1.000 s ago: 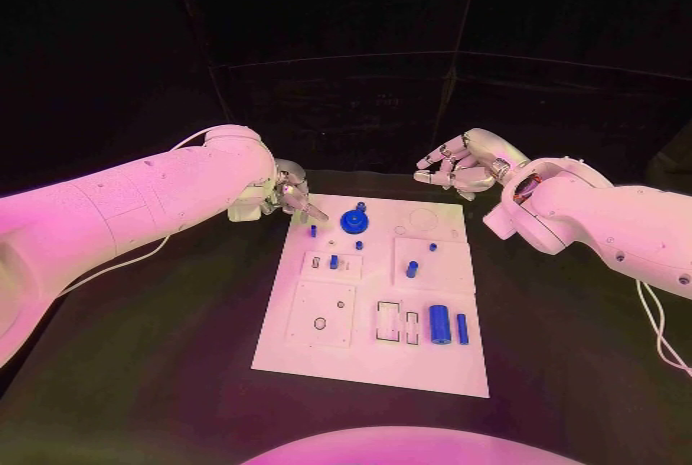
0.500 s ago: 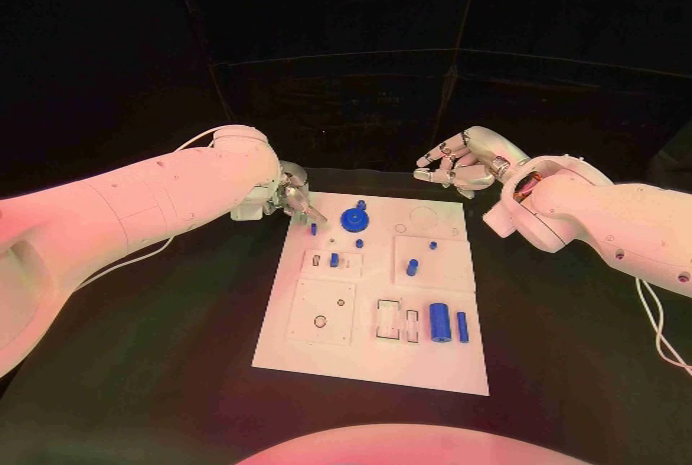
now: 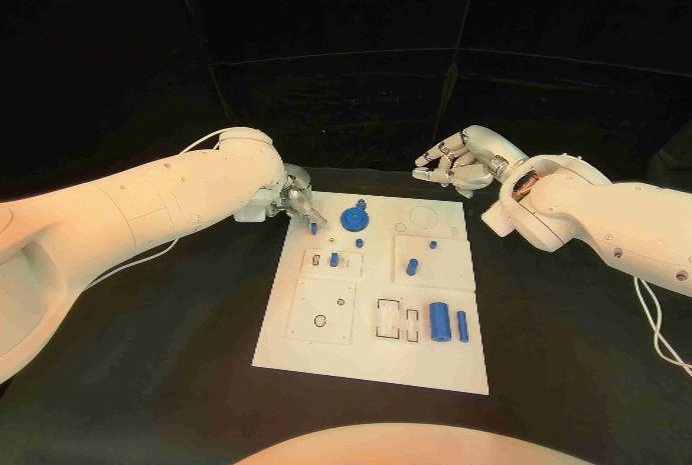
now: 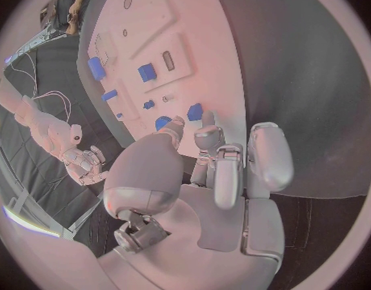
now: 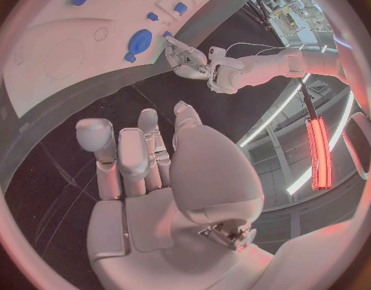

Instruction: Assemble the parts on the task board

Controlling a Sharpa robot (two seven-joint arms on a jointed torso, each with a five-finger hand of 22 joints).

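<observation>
The white task board (image 3: 325,360) lies in the middle of the black table. On it are a blue disc with a knob (image 3: 355,220), several small blue pegs (image 3: 411,267) and two larger blue cylinders (image 3: 438,320). My left hand (image 3: 296,200) hovers at the board's far left corner. Its fingertips (image 4: 208,135) are right at a small blue peg (image 3: 313,228), also seen as the blue peg (image 4: 195,111); a grip on it cannot be made out. My right hand (image 3: 454,163) is raised beyond the board's far right corner, and my right hand (image 5: 145,154) has loosely bent fingers and holds nothing.
Bare black table (image 3: 173,315) surrounds the board on all sides. The board (image 3: 320,320) also carries empty rectangular and round recesses near its front half. A cable (image 3: 656,325) hangs beside my right arm.
My left hand has crept slightly rightward, toward the board's corner peg. The right hand has barely moved.
</observation>
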